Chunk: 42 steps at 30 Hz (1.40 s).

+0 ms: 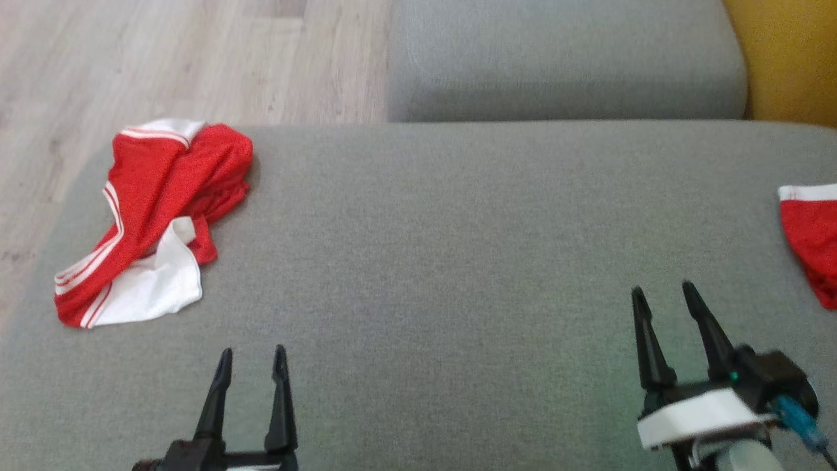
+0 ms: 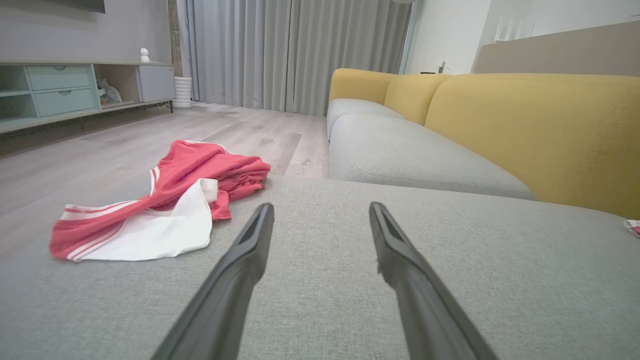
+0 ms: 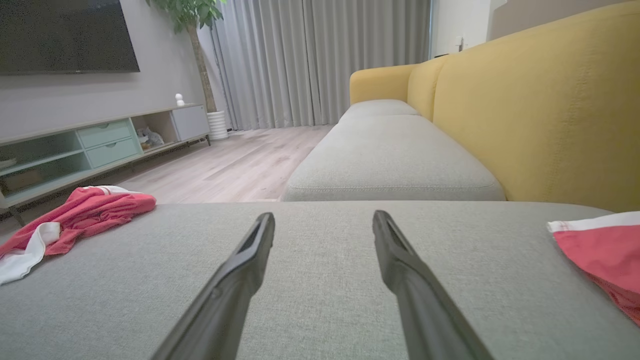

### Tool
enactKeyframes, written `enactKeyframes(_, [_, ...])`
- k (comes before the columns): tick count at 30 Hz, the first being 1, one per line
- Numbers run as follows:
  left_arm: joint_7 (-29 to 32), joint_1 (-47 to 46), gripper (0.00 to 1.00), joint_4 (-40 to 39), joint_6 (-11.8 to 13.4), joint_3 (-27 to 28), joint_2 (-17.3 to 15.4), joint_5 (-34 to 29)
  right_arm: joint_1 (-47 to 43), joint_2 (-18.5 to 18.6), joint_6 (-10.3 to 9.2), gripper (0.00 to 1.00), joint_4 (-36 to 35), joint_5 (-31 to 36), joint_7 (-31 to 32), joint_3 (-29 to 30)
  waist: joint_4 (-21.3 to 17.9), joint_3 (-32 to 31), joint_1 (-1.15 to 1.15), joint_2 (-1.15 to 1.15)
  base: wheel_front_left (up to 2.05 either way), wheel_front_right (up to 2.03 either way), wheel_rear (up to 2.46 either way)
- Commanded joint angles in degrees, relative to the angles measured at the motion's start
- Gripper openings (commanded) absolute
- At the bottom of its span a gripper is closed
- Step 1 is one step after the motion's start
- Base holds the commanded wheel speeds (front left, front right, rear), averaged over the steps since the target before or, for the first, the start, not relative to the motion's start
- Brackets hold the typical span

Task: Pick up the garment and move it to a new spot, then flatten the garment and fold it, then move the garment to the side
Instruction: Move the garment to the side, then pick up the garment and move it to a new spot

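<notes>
Jaws on both arms stand wide apart with nothing between them. On the left gripper (image 1: 253, 353) the two dark fingers reach in over the near edge of the grey cushion (image 1: 458, 261), left of its middle, tips pointing toward the far edge; whether they touch the fabric I cannot tell. The right gripper (image 1: 662, 289) is over the near right part of the same cushion, its fingers tilted slightly leftward in the head view, spread just as wide.

The garment (image 1: 150, 216), red with white stripes and a white panel, lies crumpled at the cushion's far left corner. Its bunched red part sits close to the far edge, while a striped end and the white panel trail toward the near side along the left edge. It lies well apart from both grippers, the left one being the nearer.

A second red cloth (image 1: 811, 242) with a white band lies at the cushion's right edge, cut off by the edge of the view, near the right gripper but apart from it.

Beyond the far edge sits another grey seat cushion (image 1: 562, 59) with a yellow backrest (image 1: 785, 59) on its right, and pale wooden floor (image 1: 163, 59) to its left. Across the room, the left wrist view shows a low cabinet (image 2: 60, 90) against the wall and grey curtains (image 2: 300, 50)
</notes>
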<state>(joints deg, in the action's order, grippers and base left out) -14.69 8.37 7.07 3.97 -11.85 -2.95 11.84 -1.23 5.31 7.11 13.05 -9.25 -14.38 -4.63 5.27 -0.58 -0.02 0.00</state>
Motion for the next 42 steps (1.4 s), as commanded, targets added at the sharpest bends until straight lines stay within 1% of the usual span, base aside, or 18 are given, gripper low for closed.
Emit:
enactKeyframes(1, [-0.30,-1.17,1.00,-2.37,0.02,2.63,0.07,-0.45,-0.03,-0.37,0.37,1.00,-2.81,0.47,-0.61,-0.33,0.89,-1.70,0.02,0.00,0.00,0.00,0.00])
enactKeyframes(9, [-0.30,0.53,1.00,-3.06,-0.36,3.45,0.07,-1.08,-3.81,-1.07,0.37,1.00,-4.35,2.72,-0.61,0.31,1.62,-3.11,0.02,0.00,0.00,0.00,0.00])
enactKeyframes(32, [-0.30,0.11,1.00,-2.06,-0.81,3.87,0.07,-2.43,-5.04,-1.74,0.37,1.00,-4.41,3.90,-0.62,0.77,2.73,-3.31,0.02,0.00,0.00,0.00,0.00])
enactKeyframes(37, [-0.30,-0.01,1.00,-1.92,-0.49,4.35,0.07,-2.61,-5.66,-1.76,0.37,1.00,-4.10,4.24,-0.62,0.37,5.04,-3.10,0.02,0.00,0.00,0.00,0.00])
enactKeyframes(42, [-0.30,-0.10,1.00,-1.82,-0.54,5.46,0.07,-2.72,-5.87,-1.84,0.37,1.00,-3.80,4.28,-0.62,-0.64,9.94,-2.68,0.02,0.00,0.00,0.00,0.00])
